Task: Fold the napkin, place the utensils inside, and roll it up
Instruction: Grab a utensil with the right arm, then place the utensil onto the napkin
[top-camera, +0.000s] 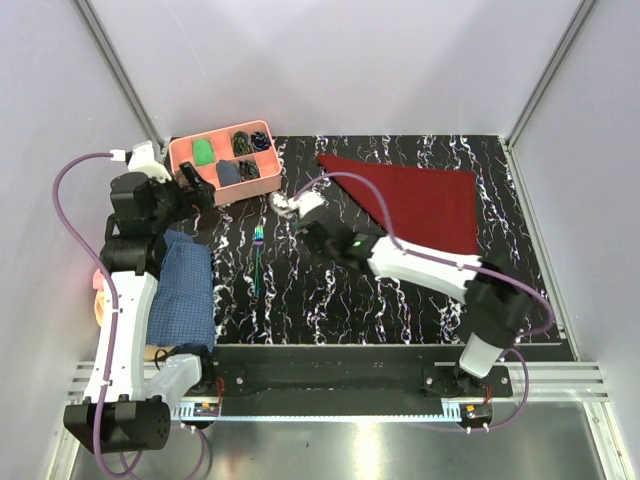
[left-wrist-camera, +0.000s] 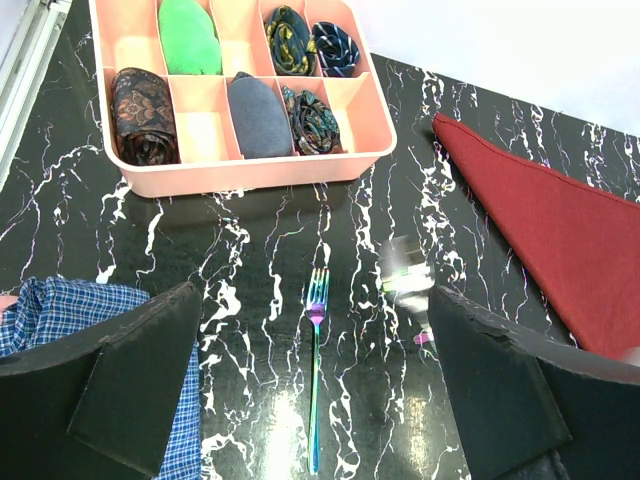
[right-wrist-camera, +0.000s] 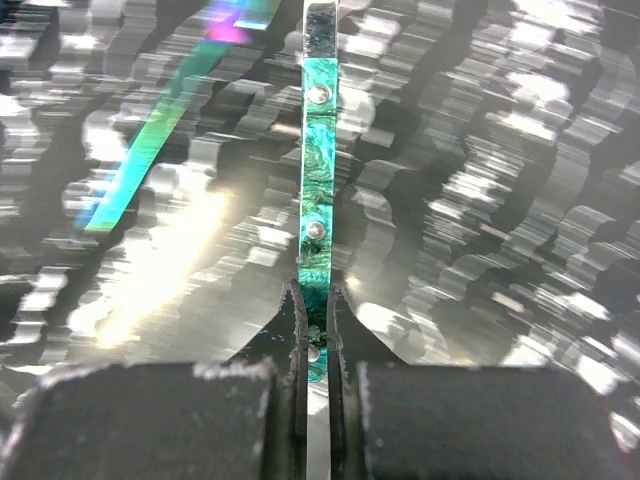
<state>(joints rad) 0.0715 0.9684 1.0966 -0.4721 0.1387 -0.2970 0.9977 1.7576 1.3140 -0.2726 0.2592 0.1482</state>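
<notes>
Currently: utensil (right-wrist-camera: 318, 170) placement in hand

Teal handle pinched by right gripper (right-wrist-camera: 315, 300), jaws narrow; left gripper (top-camera: 196, 186) wide, empty. Table two o'clock: folded napkin (top-camera: 420, 200); nine o'clock: fork (top-camera: 258, 258). Next, probably: lay utensil on napkin.

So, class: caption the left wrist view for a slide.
Open left gripper above an iridescent metal fork on black marbled table, near pink divided tray and dark red cloth napkin.
</notes>
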